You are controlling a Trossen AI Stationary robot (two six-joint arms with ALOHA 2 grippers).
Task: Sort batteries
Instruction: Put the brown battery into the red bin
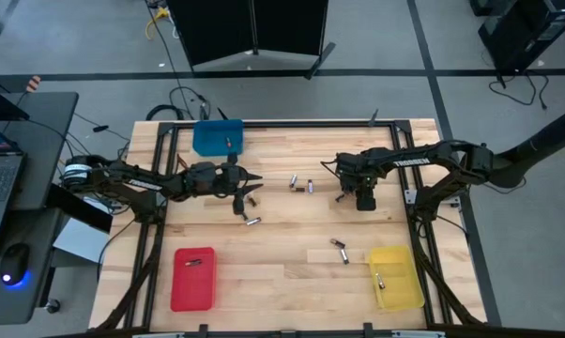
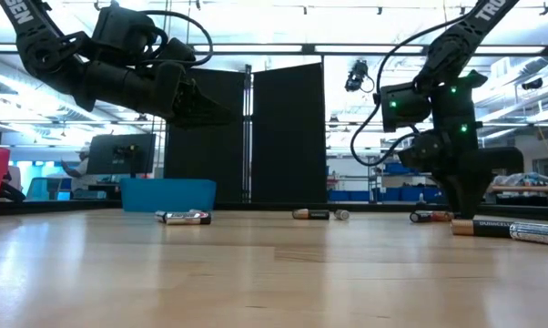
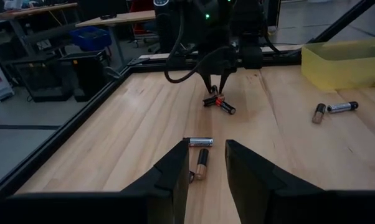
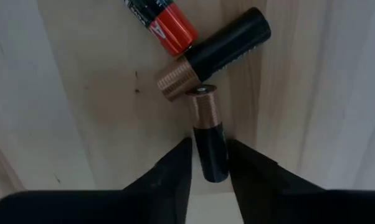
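Several batteries lie loose on the wooden table (image 1: pixel 282 282). My right gripper (image 4: pixel 209 171) points down at the table's right centre over a cluster of three. It is closing on a black battery with a copper end (image 4: pixel 207 124). Next to that one lie a second black-and-copper battery (image 4: pixel 218 53) and a red-and-black one (image 4: pixel 159 18). My left gripper (image 3: pixel 206 168) hovers open at the table's left centre, nearly level. A silver battery (image 3: pixel 201 142) and a copper-ended one (image 3: pixel 202 163) lie on the table ahead of its fingers. My right gripper has the battery's black body (image 4: pixel 211 155) between its two fingers, on the half away from the copper end. The fingers come from above, pointing down, and lie across the battery. The battery lies flat on the table.
A blue tray (image 1: pixel 217 137) stands at the far left, a red tray (image 1: pixel 193 278) at the near left and a yellow tray (image 1: pixel 395 277) at the near right, each with a battery inside. More batteries lie at mid-table (image 1: pixel 302 184) and near the yellow tray (image 1: pixel 342 251).
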